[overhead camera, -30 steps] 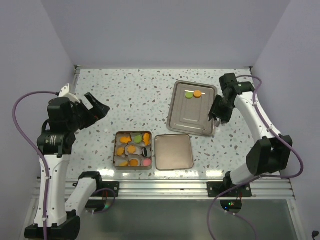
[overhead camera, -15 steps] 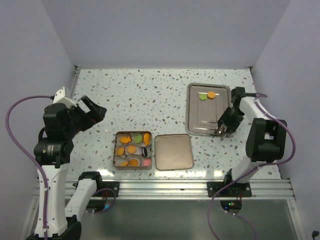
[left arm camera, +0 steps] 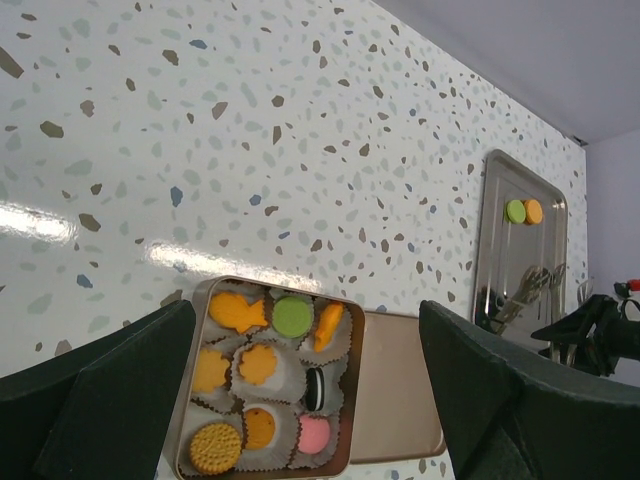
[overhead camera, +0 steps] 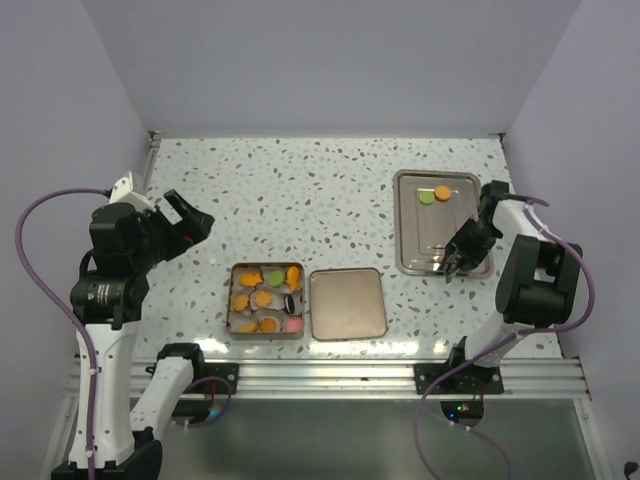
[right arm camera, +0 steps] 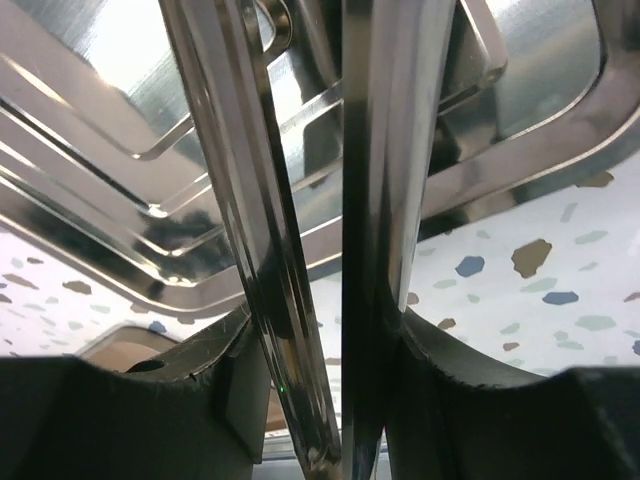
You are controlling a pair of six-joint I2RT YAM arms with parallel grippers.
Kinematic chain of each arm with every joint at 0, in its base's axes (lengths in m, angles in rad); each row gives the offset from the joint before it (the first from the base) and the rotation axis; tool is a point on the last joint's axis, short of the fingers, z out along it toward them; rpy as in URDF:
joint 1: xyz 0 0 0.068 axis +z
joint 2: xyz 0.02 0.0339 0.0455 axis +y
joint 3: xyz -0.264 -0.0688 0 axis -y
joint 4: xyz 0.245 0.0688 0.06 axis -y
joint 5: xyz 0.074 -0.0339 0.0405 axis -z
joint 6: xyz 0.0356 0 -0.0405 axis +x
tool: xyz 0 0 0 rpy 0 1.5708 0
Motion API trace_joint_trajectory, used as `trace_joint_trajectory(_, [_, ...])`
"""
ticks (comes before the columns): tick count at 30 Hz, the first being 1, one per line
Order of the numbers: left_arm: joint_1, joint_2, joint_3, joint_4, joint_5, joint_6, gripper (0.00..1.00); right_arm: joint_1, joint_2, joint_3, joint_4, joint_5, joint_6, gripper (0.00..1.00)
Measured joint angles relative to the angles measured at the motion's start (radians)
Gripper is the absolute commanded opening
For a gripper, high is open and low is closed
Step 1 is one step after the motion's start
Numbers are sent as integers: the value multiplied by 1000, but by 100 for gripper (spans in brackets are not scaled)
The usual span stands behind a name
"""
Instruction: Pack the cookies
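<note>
Several cookies sit in white paper cups inside an open square tin (overhead camera: 233, 300), which also shows in the left wrist view (left arm camera: 200, 400). A green cookie (overhead camera: 426, 197) and an orange cookie (overhead camera: 441, 192) lie at the far end of a steel tray (overhead camera: 415, 235). My right gripper (overhead camera: 462, 255) is at the tray's near edge, shut on metal tongs (right arm camera: 290, 250) whose two blades run up between its fingers. My left gripper (overhead camera: 190, 222) hangs open above the table, left of the tin, with nothing in it.
The tin's flat lid (overhead camera: 346, 303) lies right next to the tin. The steel tray stands close to the table's right edge and the right wall. Speckled table surface stretches behind the tin.
The steel tray with its two cookies has slid to the right across the table, and the right gripper moved right with it. The left arm barely shifted.
</note>
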State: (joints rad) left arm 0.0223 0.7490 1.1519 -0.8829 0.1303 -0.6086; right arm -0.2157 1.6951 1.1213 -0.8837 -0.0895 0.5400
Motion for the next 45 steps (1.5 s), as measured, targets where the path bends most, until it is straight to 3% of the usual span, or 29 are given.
trace_joint_trajectory(8, [0,5,-18,10,2,0,100,65,-141,96,-83,45,-13,47])
trace_joint_trajectory(14, [-1,18,-61,37,23,-14,100,386,-116,320,-80,64,11,46])
trace_joint_trajectory(19, [-1,33,-92,61,50,-35,100,519,35,422,-35,0,29,46])
trace_joint_trajectory(29, [-1,9,-95,51,40,-35,100,607,454,640,12,-72,17,48])
trace_joint_trajectory(37, [-2,-28,-60,-18,-19,-34,100,624,550,675,25,-93,3,61])
trace_joint_trajectory(42, [-2,-43,-20,-53,-47,-27,100,624,550,683,27,-107,-6,79])
trace_joint_trajectory(45, [-2,-43,-3,-67,-57,-24,100,628,550,693,20,-95,-19,83])
